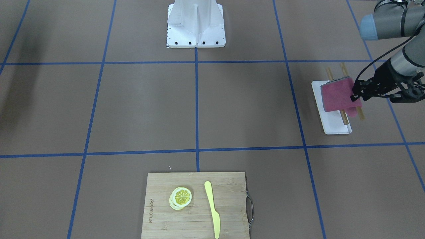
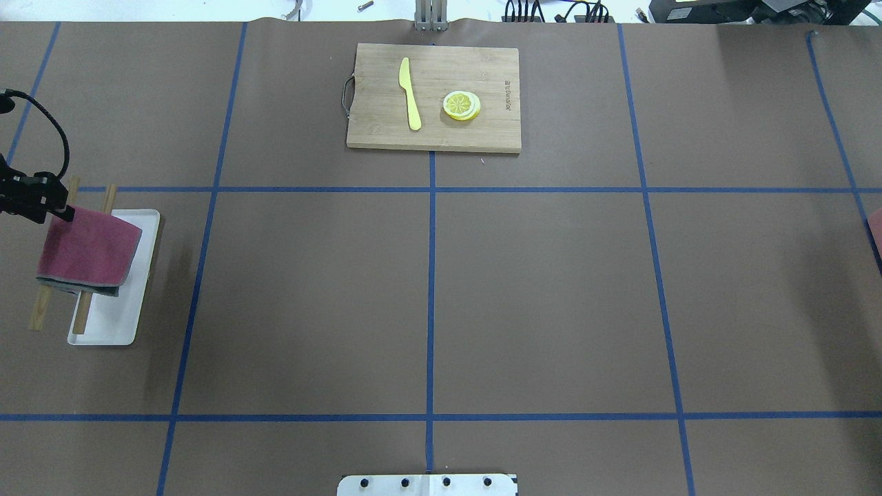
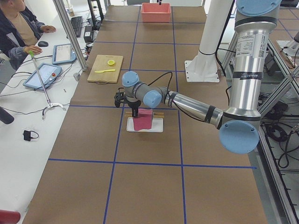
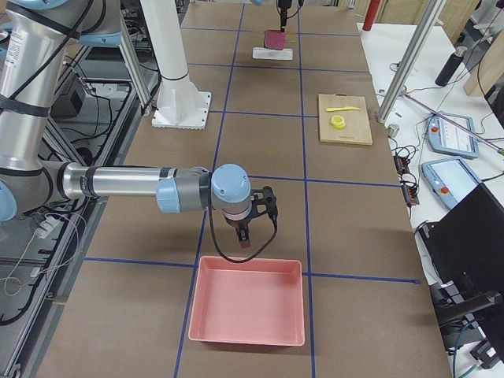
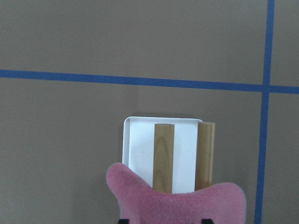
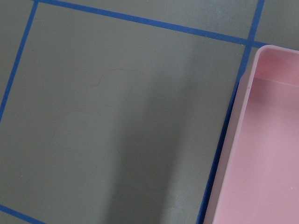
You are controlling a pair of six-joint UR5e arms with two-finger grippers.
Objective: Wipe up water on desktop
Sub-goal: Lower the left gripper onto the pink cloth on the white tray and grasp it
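The brown desktop with blue tape lines fills the views. My left gripper is closing on the edge of a pink cloth, which hangs just above a white tray at my far left. The cloth also shows in the overhead view and the left wrist view. My right gripper shows only in the exterior left and right views, low over the desktop beside a pink bin; I cannot tell whether it is open or shut. A faint outlined patch marks the desktop under the right wrist.
Two wooden rods run above the white tray under the cloth. A bamboo cutting board with a yellow knife and lemon slices sits at the far middle. The robot's white base stands at the near middle.
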